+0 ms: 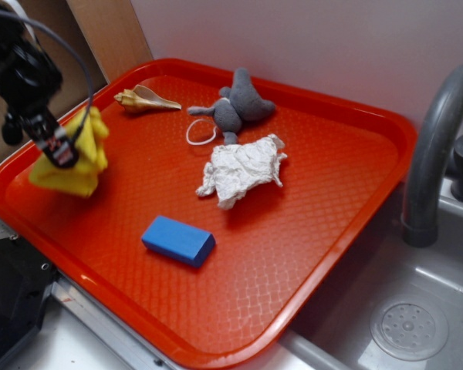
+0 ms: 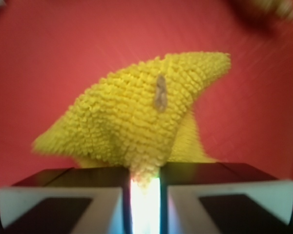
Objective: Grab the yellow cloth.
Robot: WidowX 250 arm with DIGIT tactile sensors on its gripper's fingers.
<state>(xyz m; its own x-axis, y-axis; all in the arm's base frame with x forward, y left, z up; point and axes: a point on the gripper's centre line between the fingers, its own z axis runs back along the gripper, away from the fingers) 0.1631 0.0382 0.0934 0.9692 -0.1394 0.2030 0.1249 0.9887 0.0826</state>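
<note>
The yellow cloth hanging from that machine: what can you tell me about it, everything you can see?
The yellow cloth is a small, bright yellow rag with a nubby, looped terry surface, soft and bunched into a peak. A small brownish fleck sits on it in the wrist view. The tool is closed on a pinch of it, and it hangs at the left side of the red tray. Whether its lower edge touches the tray is unclear. It lies apart from the other things there.
</note>
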